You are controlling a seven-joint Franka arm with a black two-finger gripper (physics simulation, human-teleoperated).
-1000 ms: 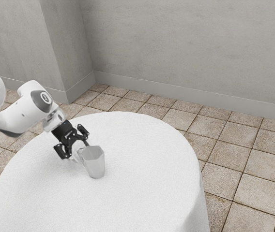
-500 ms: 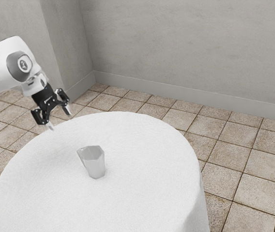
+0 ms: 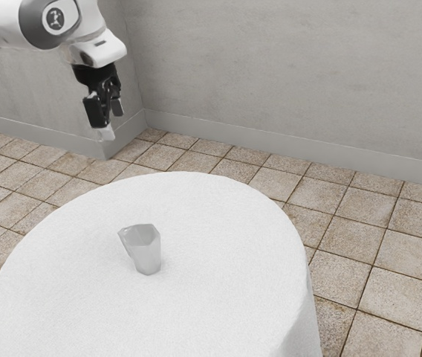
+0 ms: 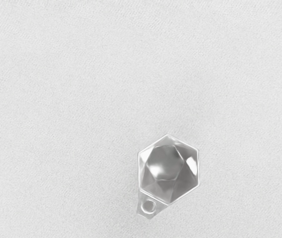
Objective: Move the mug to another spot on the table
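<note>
**STATUS: MUG STANDING ON SURFACE, GRIPPER RAISED AND EMPTY**

The surface (image 3: 226, 245) was a round table covered by a white cloth that hung over its edge; the same cloth formed the background in the wrist view (image 4: 56, 99). The floor (image 3: 352, 223) was laid with brownish stone tiles; a grey plaster wall (image 3: 285, 67) with a pale baseboard (image 3: 285, 145) closed the room at the back; a projecting wall corner (image 3: 96, 67) stood at the exterior view's left.

The arm (image 3: 40, 18) entered from the exterior view's upper left, its last joints bent downward; the gripper (image 3: 107, 123) hung below the wrist, pointing down and well above the surface; its fingers (image 3: 96, 111) stood apart with nothing between them, so the gripper was open and carried no load.

The mug (image 3: 143, 249) stood upright on the surface, mouth up, toward the exterior view's left of the surface's centre and clear of the edge; it was a pale grey, faceted vessel with a hexagonal rim. The mug was well apart from the gripper, far below it and untouched; the wrist view looked straight down into the mug (image 4: 168, 171), where its small ring handle (image 4: 149, 206) projected from one side of the body.
</note>
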